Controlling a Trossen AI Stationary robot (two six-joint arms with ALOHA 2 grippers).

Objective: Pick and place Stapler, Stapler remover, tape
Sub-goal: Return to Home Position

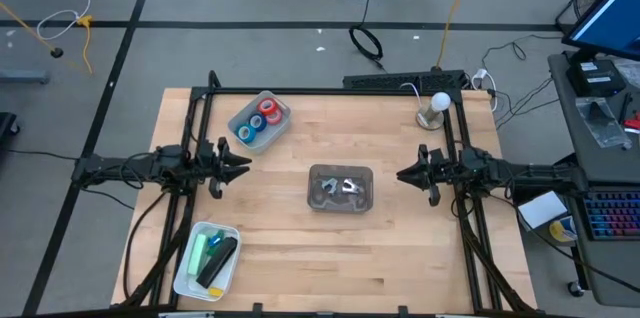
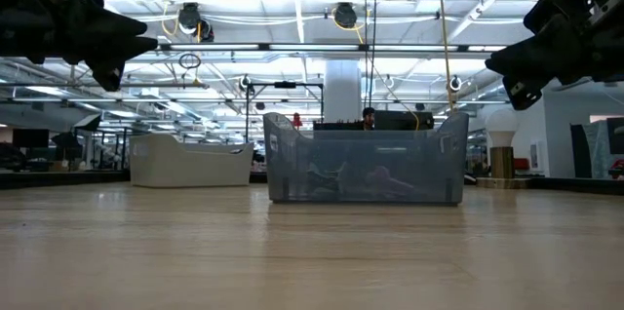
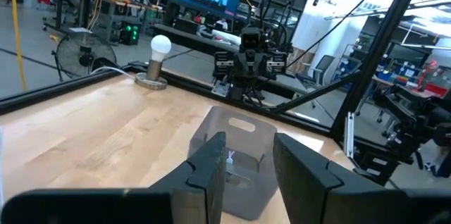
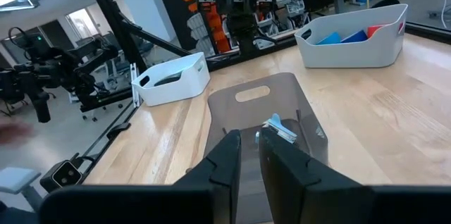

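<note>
A grey see-through bin point(image 1: 340, 189) stands at the table's middle with small metal staple removers point(image 1: 346, 188) lying on its floor. Red and blue tape rolls point(image 1: 260, 121) lie in a white bin point(image 1: 283, 121) near the far left. A green stapler point(image 1: 203, 252) and a black stapler point(image 1: 220, 262) lie in a white bin point(image 1: 190, 278) at the near left. My left gripper point(image 1: 245, 165) hovers left of the grey bin, open. My right gripper point(image 1: 400, 175) hovers right of it, open by a narrow gap point(image 4: 249, 138). Both hold nothing.
A lamp with a round white bulb point(image 1: 436, 108) stands on a base at the far right corner. Black frame rails point(image 1: 330, 92) run along the table's far edge and sides. Bare wood lies near the grey bin and toward the near right.
</note>
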